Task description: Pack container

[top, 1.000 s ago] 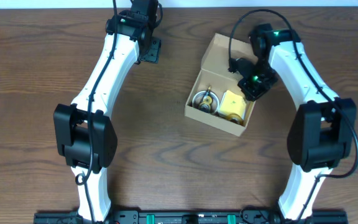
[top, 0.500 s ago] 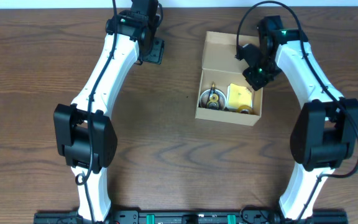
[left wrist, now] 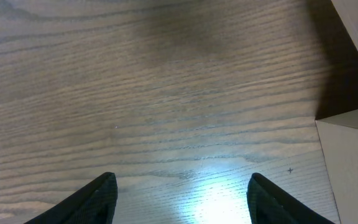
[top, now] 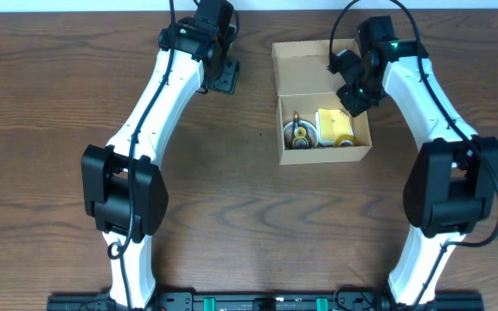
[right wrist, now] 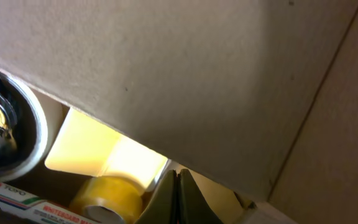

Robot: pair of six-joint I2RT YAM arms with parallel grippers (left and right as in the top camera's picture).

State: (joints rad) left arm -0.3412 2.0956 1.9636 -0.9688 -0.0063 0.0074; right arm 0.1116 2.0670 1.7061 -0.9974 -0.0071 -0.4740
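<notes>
Cardboard container (top: 327,154) lies filled, flap (top: 303,65) open; right gripper (right wrist: 178,177), jaws pressed together, probably acts as 1 blunt pusher against it, while left gripper (left wrist: 182,182) hovers spread, unneeded.

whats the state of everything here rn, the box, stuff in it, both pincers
box: open, lid flap back
yellow tape roll: lying inside the box
yellow pad: flat inside the box
left pincer: open, empty, over bare table
right pincer: shut, nothing between its fingers, at the box
</notes>
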